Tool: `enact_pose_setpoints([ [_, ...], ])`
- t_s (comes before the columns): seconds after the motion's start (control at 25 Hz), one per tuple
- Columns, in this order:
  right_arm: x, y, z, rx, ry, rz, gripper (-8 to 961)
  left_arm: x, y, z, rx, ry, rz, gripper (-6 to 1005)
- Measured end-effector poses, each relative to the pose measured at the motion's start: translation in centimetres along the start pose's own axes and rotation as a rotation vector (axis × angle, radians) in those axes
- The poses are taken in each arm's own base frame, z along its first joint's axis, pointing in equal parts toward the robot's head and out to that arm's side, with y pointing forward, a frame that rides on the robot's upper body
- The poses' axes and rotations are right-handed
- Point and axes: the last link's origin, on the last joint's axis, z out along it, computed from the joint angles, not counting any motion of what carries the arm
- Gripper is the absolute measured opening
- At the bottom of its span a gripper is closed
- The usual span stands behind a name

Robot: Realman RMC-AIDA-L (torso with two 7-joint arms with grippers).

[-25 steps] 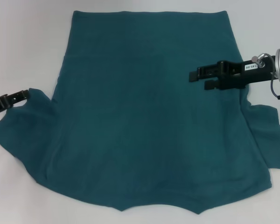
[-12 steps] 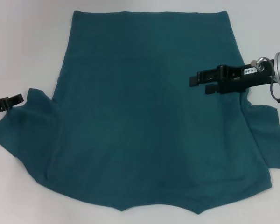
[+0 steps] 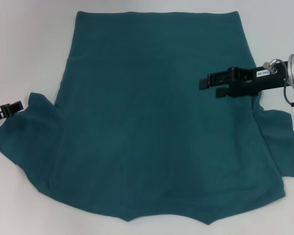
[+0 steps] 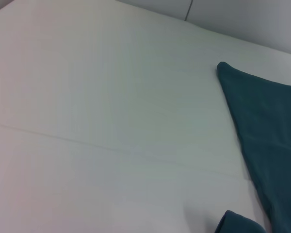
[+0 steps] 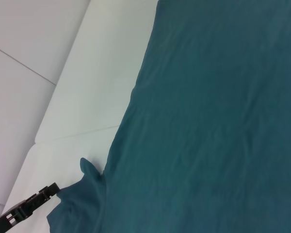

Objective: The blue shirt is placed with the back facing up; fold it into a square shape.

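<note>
The blue shirt (image 3: pixel 157 122) lies spread flat on the white table, with both sleeves out to the sides. It also fills most of the right wrist view (image 5: pixel 213 116), and a corner of it shows in the left wrist view (image 4: pixel 266 126). My left gripper (image 3: pixel 19 105) is low at the table's left edge, just off the raised tip of the left sleeve (image 3: pixel 33 98). The right wrist view also shows the left gripper (image 5: pixel 52 188) beside that sleeve. My right gripper (image 3: pixel 208 84) hovers open over the right side of the shirt body, holding nothing.
White table (image 3: pixel 24 44) surrounds the shirt on the left and far sides. The right sleeve (image 3: pixel 284 142) reaches the right border of the head view. A seam line (image 4: pixel 63 138) crosses the table surface in the left wrist view.
My left gripper has drawn back to the left, away from the sleeve tip it touched. My right gripper has stayed in place over the shirt. The shirt lies as before.
</note>
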Motion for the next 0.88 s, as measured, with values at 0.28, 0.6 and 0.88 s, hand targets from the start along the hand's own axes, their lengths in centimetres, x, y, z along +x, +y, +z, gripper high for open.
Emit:
enact_pose_setpoints([
  [0.28, 0.1, 0.0, 0.1, 0.001, 0.002, 0.005, 745, -0.5, 0.7, 0.5, 0.011, -0.022, 0.023, 733],
  [0.6, 0.4, -0.2, 0.2, 0.0, 0.009, 0.015, 745, -0.5, 1.0, 0.8, 0.029, -0.021, 0.069, 735],
  [0.88, 0.5, -0.4, 0.2, 0.002, 0.012, 0.018, 745, -0.1, 1.4, 1.0, 0.022, -0.018, 0.115, 735],
])
